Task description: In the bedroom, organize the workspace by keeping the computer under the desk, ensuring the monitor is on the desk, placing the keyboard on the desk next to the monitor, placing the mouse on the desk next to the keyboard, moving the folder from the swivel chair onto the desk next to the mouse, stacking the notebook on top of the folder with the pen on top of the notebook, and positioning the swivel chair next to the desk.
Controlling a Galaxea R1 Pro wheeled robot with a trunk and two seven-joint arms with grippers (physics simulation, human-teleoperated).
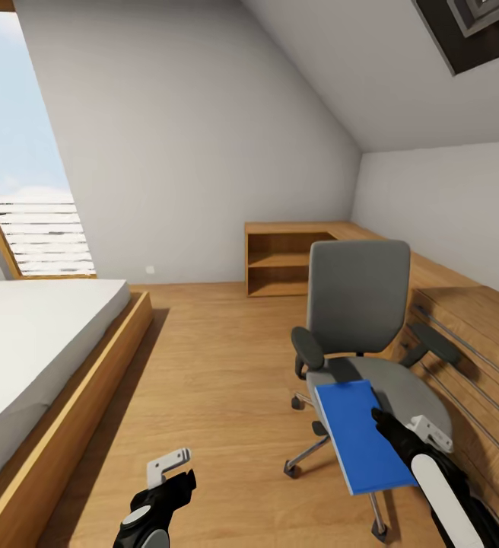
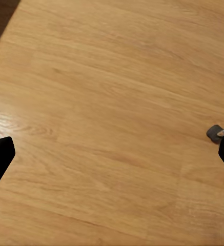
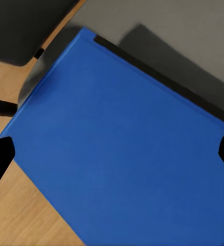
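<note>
1. Folder (image 1: pixel 363 438): lies flat on the chair (image 1: pixel 360 320) seat, its near end overhanging the seat's front edge.
2. Right hand (image 1: pixel 382 420): over the folder's near right edge; fingers apart in the wrist view, nothing gripped.
3. Left hand (image 1: pixel 175 466): above bare floor (image 2: pixel 112 102) left of the chair, fingers apart, empty.
4. Advice: pinch the overhanging edge, since the seat probably blocks fingers elsewhere; lift level.

Bed (image 1: pixel 36 342) cut off at 9 o'clock edge. Right gripper (image 1: pixel 381 420) covers folder (image 1: pixel 360 438) edge at 3 o'clock; can't tell if it's gripping. Swivel chair (image 1: pixel 360 304) base partly hidden under folder. Skylight (image 1: pixel 470 27) cropped at 1 o'clock.
</note>
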